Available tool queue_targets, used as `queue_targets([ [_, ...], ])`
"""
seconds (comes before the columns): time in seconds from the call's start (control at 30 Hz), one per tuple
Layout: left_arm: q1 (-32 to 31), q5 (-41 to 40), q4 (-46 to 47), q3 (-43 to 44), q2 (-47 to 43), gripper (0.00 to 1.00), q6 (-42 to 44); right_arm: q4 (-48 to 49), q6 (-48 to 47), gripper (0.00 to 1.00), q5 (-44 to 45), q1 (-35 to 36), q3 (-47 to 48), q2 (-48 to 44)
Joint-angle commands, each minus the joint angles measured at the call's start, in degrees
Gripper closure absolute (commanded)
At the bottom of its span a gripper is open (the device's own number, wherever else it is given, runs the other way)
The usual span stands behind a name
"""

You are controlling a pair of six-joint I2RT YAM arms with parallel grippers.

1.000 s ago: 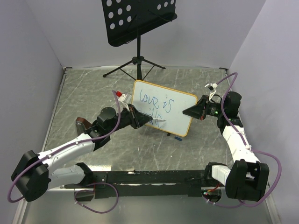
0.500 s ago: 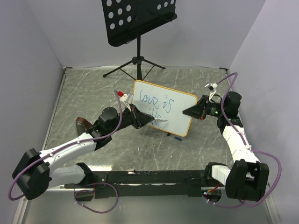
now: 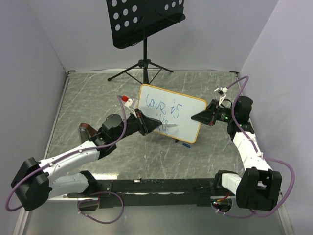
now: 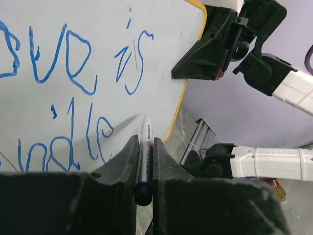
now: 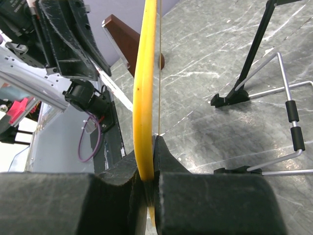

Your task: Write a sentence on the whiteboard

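Observation:
The whiteboard (image 3: pixel 190 121) stands tilted mid-table, with a light yellowish frame. Blue writing on it reads "love is" (image 3: pixel 164 106) on the top line. A second line below is partly hidden behind my left gripper. In the left wrist view the writing (image 4: pixel 73 63) shows "ove is" above "ndle". My left gripper (image 3: pixel 155 126) is shut on a grey marker (image 4: pixel 146 128), whose tip is at the board's lower part, just right of the second line. My right gripper (image 3: pixel 199 117) is shut on the board's right edge, which shows as a yellow rim (image 5: pixel 145 73) between its fingers.
A black perforated music stand (image 3: pixel 144 22) on a tripod (image 3: pixel 144 66) stands at the back. A brown block (image 3: pixel 84 129) lies by my left arm. A small blue cap (image 3: pixel 186 145) lies under the board's front edge. A wire stand (image 5: pixel 288 117) sits behind the board.
My left gripper has shifted slightly right with the marker along the second line. The right gripper and the board have not moved.

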Motion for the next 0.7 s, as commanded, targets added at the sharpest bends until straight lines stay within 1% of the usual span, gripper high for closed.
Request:
queue_targets([
  [0.0, -1.1, -2.9, 3.6, 0.5, -2.0, 0.99, 1.1, 3.4, 0.0, 1.00, -2.9, 0.2, 1.3, -1.4],
  [0.67, -4.8, -9.4, 0.8, -0.1, -4.3, 0.99, 3.0, 3.6, 0.1, 1.00, -3.0, 0.2, 1.4, -1.0],
])
